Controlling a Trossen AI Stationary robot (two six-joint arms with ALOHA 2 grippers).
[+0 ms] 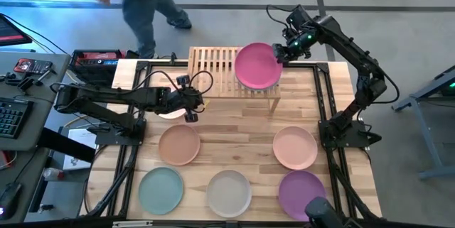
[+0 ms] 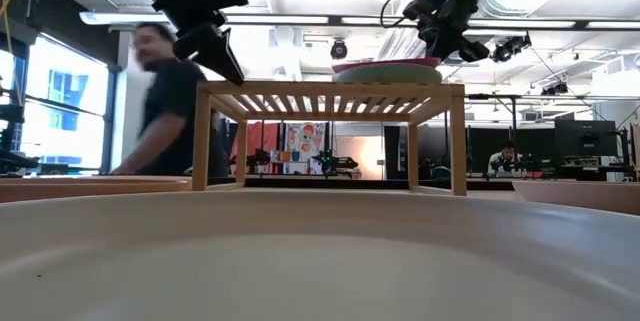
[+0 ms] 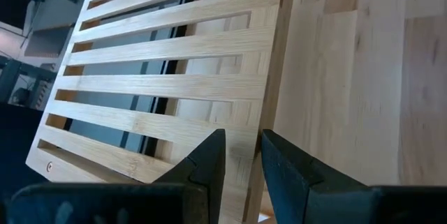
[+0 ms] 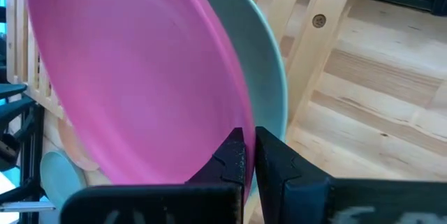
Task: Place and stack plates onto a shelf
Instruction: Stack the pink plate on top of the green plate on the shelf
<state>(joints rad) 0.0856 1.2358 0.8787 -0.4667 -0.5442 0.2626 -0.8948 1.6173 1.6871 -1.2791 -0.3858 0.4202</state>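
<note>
Currently, at the far left, the left gripper [image 3: 242,147] is held just off the front left corner of the low, slatted light-wood shelf [image 1: 212,61]. Its fingers are slightly parted and nothing is gripped between them. A pale pink round plate [image 1: 169,113] is partly covered by that arm on the pale wooden plank table [image 1: 242,125]. If the arm is dropped carelessly, the shelf's edge could be struck and the rack shifted.

Across the near part of the table, five more round matte plates are laid out well apart: mint [image 1: 161,189], tan [image 1: 179,144], beige [image 1: 229,192], peach [image 1: 295,147] and purple [image 1: 301,191].

On the shelf's right end, a round matte magenta plate [image 1: 257,64] is pinched by its rim in the pressed-together fingers of the right gripper [image 4: 249,144]. It is lying on or just above a sage green round plate [image 4: 274,77], which is already resting on the slats.

The main risk is judged to be at release. The stack is set close to the shelf's right edge, so if the magenta plate is let go off-centre, it could slide across the smooth green one and be tipped off the rack. The lower plate could also be dragged sideways if the gripper is withdrawn before the rim is fully freed. Later stacks may be crowded if this pile is left askew.
</note>
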